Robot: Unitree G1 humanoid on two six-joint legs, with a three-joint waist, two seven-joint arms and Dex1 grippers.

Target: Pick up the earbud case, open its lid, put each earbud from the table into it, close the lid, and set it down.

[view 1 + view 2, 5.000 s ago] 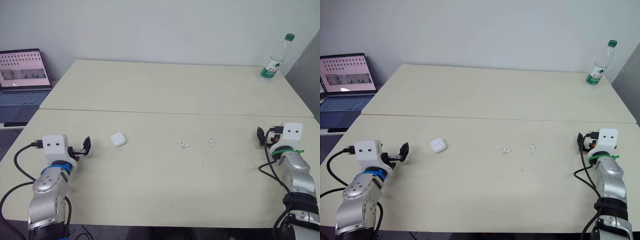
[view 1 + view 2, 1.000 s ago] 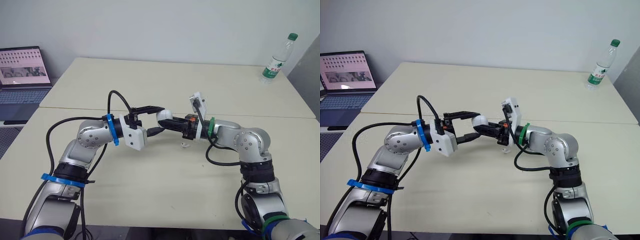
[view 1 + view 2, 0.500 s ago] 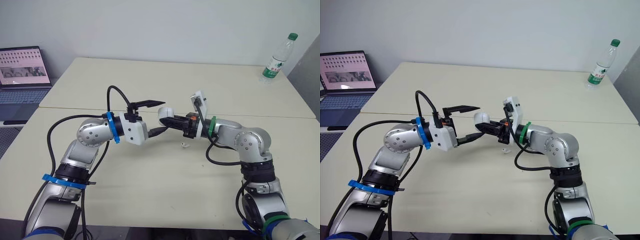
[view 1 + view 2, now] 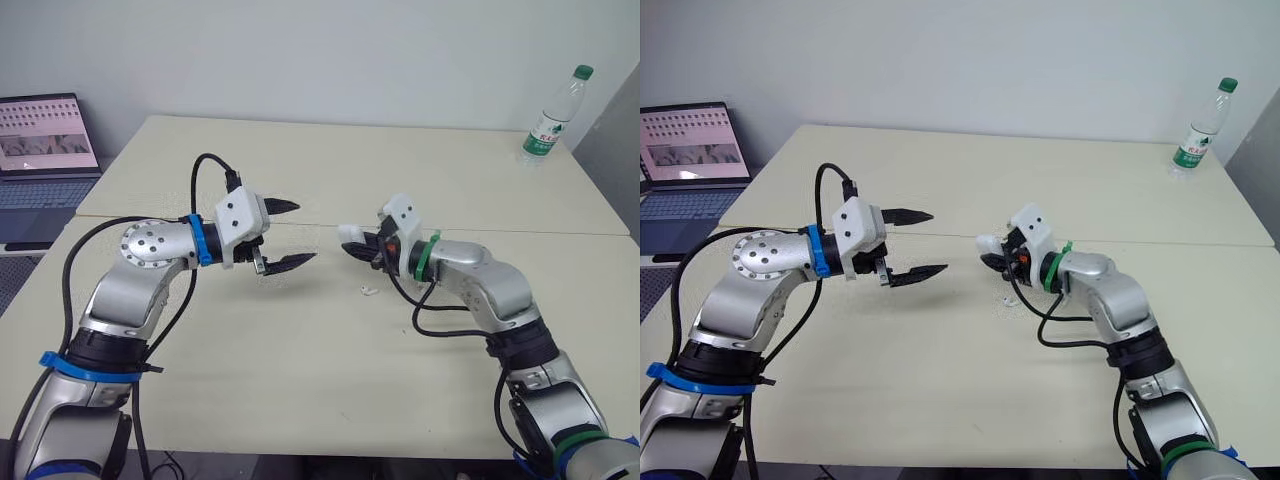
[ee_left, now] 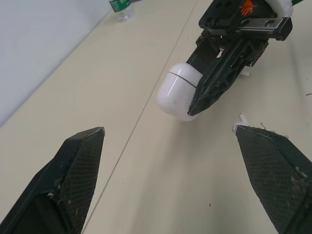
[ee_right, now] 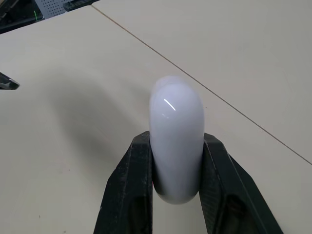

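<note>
The pale worktop [image 4: 330, 180] carries everything. A laptop [image 4: 45, 140] sits off its far left corner and a water bottle [image 4: 548, 120] at its far right corner, both well away from either set of fingers.

Both arms reach in over the middle of the worktop and face each other. The left gripper [image 4: 300, 232] hangs above the surface with its fingers spread wide and nothing between them. The right gripper [image 4: 360, 245] has its fingers closed on the earbud case [image 4: 350, 233], lifted off the worktop.

The right fingers clamp the case from both sides at one end, so its rounded far end sticks out beyond their tips. In the left wrist view the lid seam is a thin closed line near the right fingertips. I judge it is held this way so it is offered to the other arm for opening.

From the left fingers, the case lies straight ahead, in line with the gap between them but well short of contact. One earbud [image 4: 367, 291] lies on the worktop just below the right fingers. I cannot place the second earbud with confidence.
</note>
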